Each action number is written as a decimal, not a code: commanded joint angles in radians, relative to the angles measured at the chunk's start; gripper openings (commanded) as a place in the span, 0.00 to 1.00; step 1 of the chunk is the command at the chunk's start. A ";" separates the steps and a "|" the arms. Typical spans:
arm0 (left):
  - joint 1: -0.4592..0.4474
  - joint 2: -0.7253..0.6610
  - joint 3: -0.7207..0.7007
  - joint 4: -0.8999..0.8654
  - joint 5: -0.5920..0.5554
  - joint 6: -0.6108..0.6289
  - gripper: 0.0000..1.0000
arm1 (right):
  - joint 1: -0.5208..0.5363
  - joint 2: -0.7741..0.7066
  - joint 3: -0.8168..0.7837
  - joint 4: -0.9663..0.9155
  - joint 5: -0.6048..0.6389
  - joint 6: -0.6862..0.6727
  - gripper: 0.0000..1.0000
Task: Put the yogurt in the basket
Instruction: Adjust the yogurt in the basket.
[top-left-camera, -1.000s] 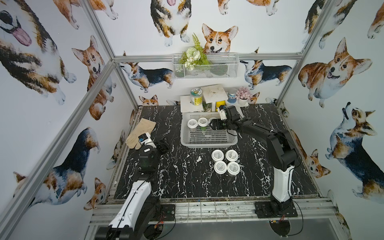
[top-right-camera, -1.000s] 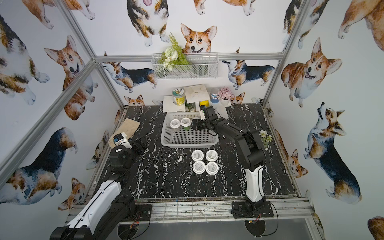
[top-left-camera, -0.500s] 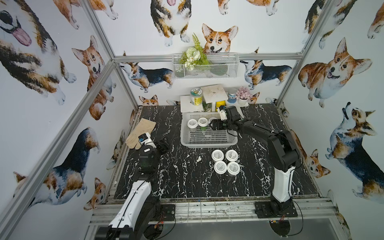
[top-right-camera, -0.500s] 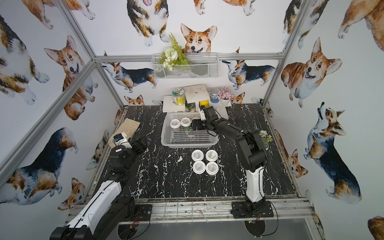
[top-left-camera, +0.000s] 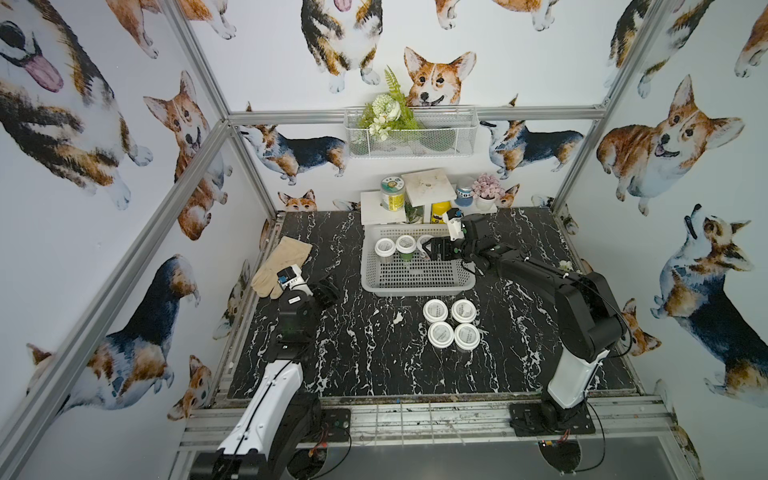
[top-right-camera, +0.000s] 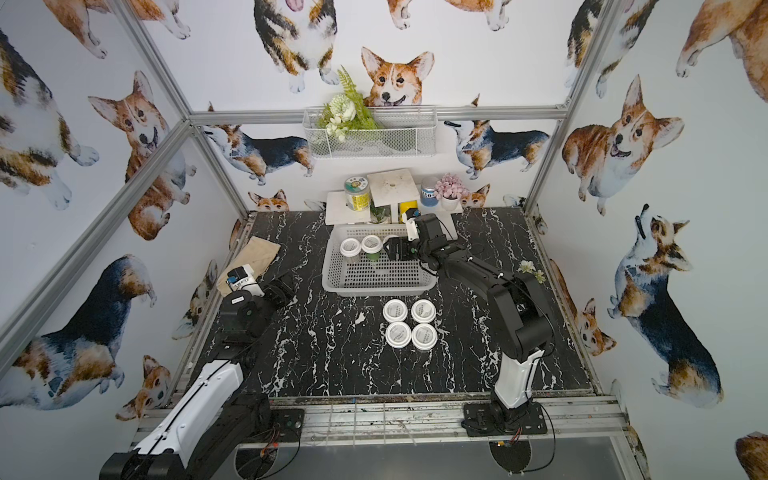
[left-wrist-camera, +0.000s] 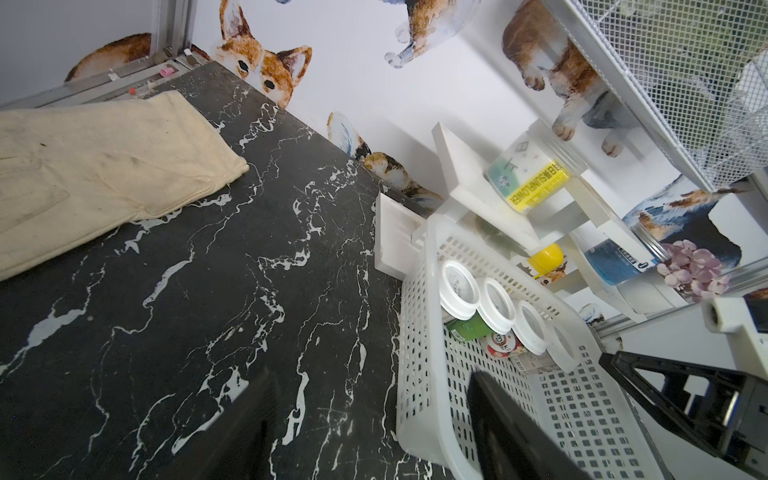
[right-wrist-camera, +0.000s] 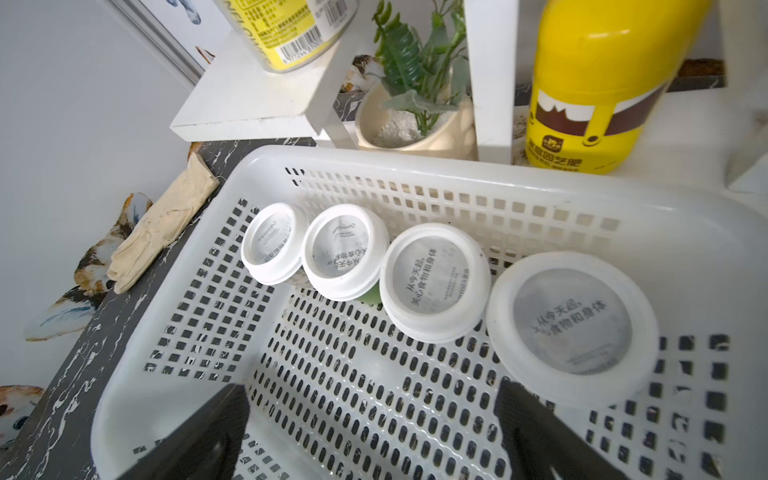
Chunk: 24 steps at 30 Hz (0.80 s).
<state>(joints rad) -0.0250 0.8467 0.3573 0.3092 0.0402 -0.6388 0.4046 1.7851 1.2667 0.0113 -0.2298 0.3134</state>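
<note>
The white lattice basket (top-left-camera: 417, 287) (top-right-camera: 377, 286) stands at the back middle of the black marble table. Several yogurt cups with white lids stand in a row along its far wall (right-wrist-camera: 434, 282) (left-wrist-camera: 496, 305) (top-left-camera: 385, 247). Several more yogurt cups (top-left-camera: 441, 334) (top-right-camera: 424, 336) sit in a square on the table in front of the basket. My right gripper (top-left-camera: 432, 249) (right-wrist-camera: 370, 436) hangs open over the basket's right part, with only lattice floor between its fingers and the nearest cup (right-wrist-camera: 571, 330) beside one finger. My left gripper (top-left-camera: 328, 291) (left-wrist-camera: 374, 432) is open and empty, left of the basket.
A beige glove (top-left-camera: 282, 266) lies at the table's back left. Behind the basket a white shelf holds a green-yellow labelled jar (top-left-camera: 392, 193), a yellow bottle (right-wrist-camera: 594, 83) and a small potted plant (right-wrist-camera: 415, 104). A wire-mesh basket (top-left-camera: 409, 133) hangs on the back wall.
My right gripper has drawn back a little to the right from the row of cups in the basket, uncovering more of a lid. The left arm has stayed put.
</note>
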 joint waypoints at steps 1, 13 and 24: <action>-0.060 -0.009 0.042 -0.006 -0.047 0.064 0.74 | 0.001 -0.056 -0.064 0.068 0.054 0.018 0.98; -0.297 0.260 0.271 0.008 -0.163 0.139 0.67 | 0.001 -0.449 -0.468 0.230 0.127 0.093 0.98; -0.362 0.675 0.637 -0.082 -0.072 0.142 0.64 | 0.003 -0.482 -0.497 0.232 0.141 0.102 0.99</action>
<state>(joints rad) -0.3752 1.4616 0.9348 0.2691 -0.0719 -0.5041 0.4053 1.2957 0.7589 0.2089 -0.1005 0.4084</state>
